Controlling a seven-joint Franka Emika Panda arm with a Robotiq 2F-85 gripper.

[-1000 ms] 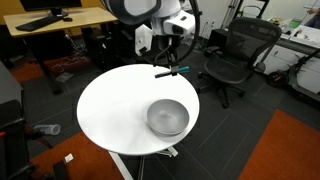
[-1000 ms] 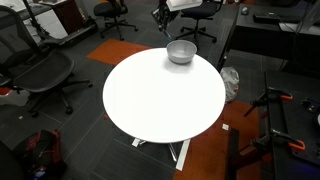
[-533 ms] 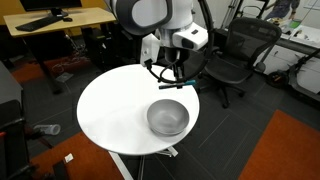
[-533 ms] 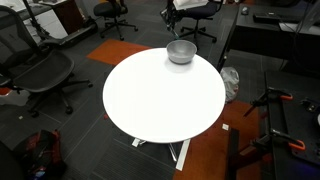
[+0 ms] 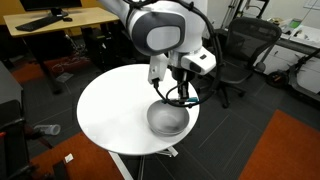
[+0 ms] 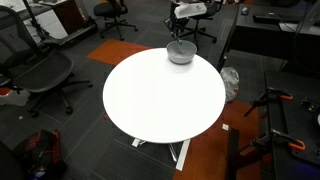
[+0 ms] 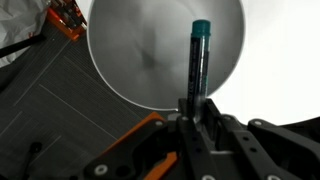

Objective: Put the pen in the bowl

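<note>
My gripper (image 7: 194, 108) is shut on the pen (image 7: 198, 60), a dark slim pen with a teal end. In the wrist view the pen points out over the grey bowl (image 7: 140, 55), near its right rim. In an exterior view the gripper (image 5: 180, 95) hangs just above the bowl (image 5: 167, 119) on the round white table (image 5: 110, 110), with the pen (image 5: 186, 101) at its tip. In an exterior view the gripper (image 6: 180, 40) sits over the bowl (image 6: 180, 54) at the table's far edge (image 6: 160, 100).
Black office chairs (image 5: 235, 55) stand behind the table, another chair (image 6: 35, 70) to the side. A wooden desk (image 5: 60, 20) is at the back. An orange rug (image 5: 285, 150) lies on the dark floor. An orange tool (image 7: 65, 18) lies on a black frame beside the table.
The arm has moved from behind the table's far edge forward and down, carrying the pen over the bowl. The bowl has not moved.
</note>
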